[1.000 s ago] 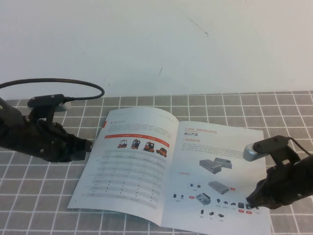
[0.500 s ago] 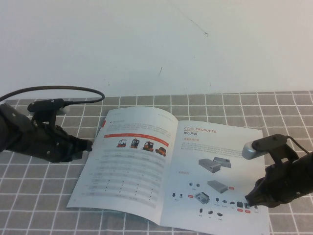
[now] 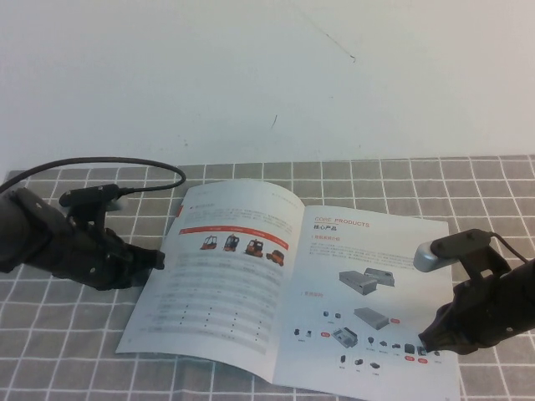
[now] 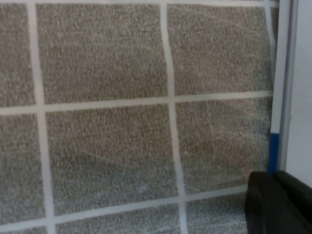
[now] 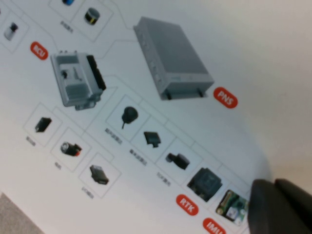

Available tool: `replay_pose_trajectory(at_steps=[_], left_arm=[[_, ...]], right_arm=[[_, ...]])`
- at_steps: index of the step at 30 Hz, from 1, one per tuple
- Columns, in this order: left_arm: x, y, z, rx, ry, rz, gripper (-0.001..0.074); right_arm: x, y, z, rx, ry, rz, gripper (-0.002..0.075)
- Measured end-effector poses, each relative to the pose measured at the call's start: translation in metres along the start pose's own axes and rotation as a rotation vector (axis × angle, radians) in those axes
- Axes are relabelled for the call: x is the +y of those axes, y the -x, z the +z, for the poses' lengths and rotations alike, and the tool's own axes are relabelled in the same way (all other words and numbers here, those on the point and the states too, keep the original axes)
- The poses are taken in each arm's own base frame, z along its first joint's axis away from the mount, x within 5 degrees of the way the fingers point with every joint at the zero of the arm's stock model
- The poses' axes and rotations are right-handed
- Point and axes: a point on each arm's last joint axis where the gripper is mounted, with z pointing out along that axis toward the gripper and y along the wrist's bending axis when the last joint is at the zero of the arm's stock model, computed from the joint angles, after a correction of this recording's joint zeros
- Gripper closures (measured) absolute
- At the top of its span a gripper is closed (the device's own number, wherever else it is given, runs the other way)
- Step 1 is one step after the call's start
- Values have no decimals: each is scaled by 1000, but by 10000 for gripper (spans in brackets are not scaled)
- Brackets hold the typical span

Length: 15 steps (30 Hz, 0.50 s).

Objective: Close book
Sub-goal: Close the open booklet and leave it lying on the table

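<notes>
A white product brochure (image 3: 276, 284) lies open, pages up, on the grey checked table mat (image 3: 75, 334). The black left gripper (image 3: 155, 258) sits low at the left page's outer edge, while the black right gripper (image 3: 426, 342) rests on the right page's near corner. Whether either is open or closed cannot be told.

Black left gripper (image 3: 157, 259), black right gripper (image 3: 426, 344) — silver camera pod (image 3: 435, 255), looped cable (image 3: 109, 164).

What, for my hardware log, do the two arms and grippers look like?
Both are black. The left gripper, at the book's left edge, trails a looping black cable; the right gripper, on the right page, has a grey wrist module.
</notes>
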Motion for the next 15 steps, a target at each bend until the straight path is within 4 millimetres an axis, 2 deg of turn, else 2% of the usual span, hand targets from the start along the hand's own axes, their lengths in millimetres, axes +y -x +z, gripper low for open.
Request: replay_pose_trajectory(at_steps=[5,10,15], left_arm=[[-5,-1,2,17,-65,-89,738],[-16,-5,6,59,-206,-122,738],[-30,-3,3,60,-375,-175,738]], right_arm=[[0,0,0,-1,0,2,728],[0,0,0,-1,0,2,728],[0,0,0,-4,-3,2,728]])
